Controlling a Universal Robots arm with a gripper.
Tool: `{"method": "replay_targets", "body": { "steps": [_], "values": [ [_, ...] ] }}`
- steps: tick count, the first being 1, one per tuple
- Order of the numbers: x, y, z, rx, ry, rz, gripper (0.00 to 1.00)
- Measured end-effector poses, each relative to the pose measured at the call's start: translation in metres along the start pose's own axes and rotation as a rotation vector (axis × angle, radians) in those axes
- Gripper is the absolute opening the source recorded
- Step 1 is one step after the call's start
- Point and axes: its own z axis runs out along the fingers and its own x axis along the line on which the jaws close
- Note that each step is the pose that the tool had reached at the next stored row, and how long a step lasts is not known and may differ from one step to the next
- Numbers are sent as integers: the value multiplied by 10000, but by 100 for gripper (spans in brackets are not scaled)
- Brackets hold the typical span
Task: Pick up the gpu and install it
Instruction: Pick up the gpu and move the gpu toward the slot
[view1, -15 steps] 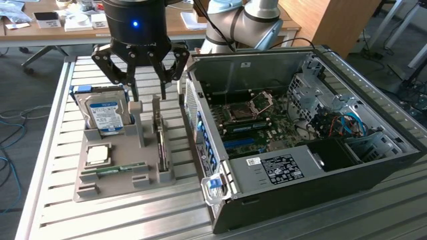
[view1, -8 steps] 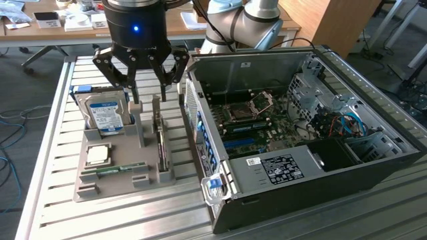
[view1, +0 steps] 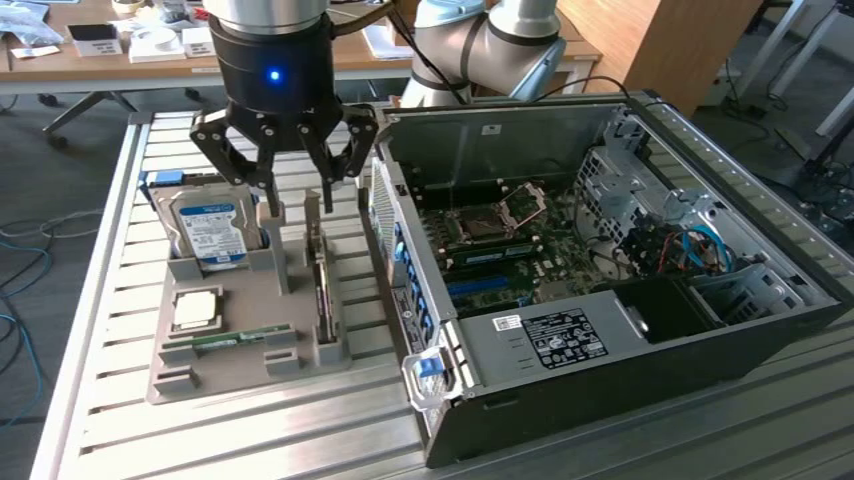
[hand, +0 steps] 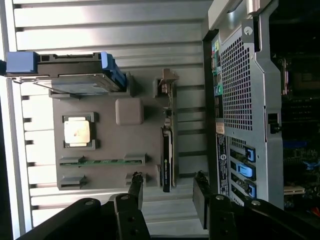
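Observation:
The gpu (view1: 323, 295) is a thin dark card standing on edge in a slot of the grey holder tray (view1: 247, 290), with its pale bracket end toward the far side. In the wrist view the gpu (hand: 166, 160) appears edge-on, running lengthwise on the tray (hand: 110, 145). My gripper (view1: 299, 190) hangs open above the middle of the card, apart from it. From the wrist, the gripper (hand: 168, 195) has one black finger on each side of the card's line, with nothing between them.
On the tray also sit a silver hard drive (view1: 207, 228) in a blue bracket, a square processor (view1: 198, 308) and a green memory stick (view1: 240, 337). The open computer case (view1: 601, 270) stands right beside the tray on the slatted metal table (view1: 120, 250).

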Motion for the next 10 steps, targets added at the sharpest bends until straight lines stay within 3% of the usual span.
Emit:
{"method": "replay_targets", "body": {
  "steps": [4,10],
  "values": [
    [0,0,13,-5,-4,0,53],
    [3,-5,116,-2,-2,0,53]
  ]
}}
